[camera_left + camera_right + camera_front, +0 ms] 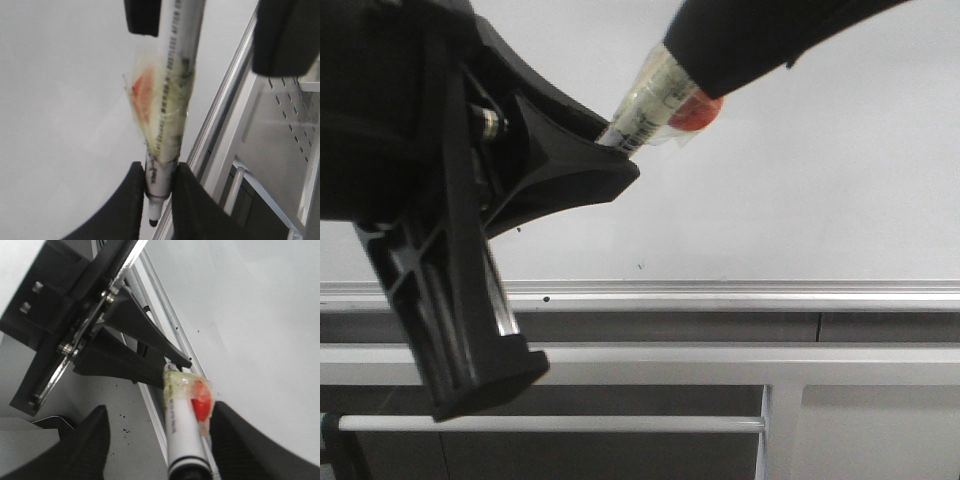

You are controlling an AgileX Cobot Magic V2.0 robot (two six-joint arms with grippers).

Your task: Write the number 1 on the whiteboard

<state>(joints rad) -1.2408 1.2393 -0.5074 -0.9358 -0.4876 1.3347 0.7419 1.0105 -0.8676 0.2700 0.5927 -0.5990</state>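
While the left pincer (159, 192) clamps one marker (172, 100), the right pincer (157, 440) gapes around it above one whiteboard (800, 180).

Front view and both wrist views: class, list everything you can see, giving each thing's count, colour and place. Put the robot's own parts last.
marker: one, white with clear tape and an orange-red patch, between the two hands.
whiteboard: one, glossy white, behind the marker, no stroke visible.
aluminium strip: one, silver, along the board's lower edge.
specks: a few, black, low on the board.
rail: one, white, below the strip.
bar: one, white, below the rail.
left hand: black, shut on the marker near its tip.
right hand: black, open around the marker's other end.
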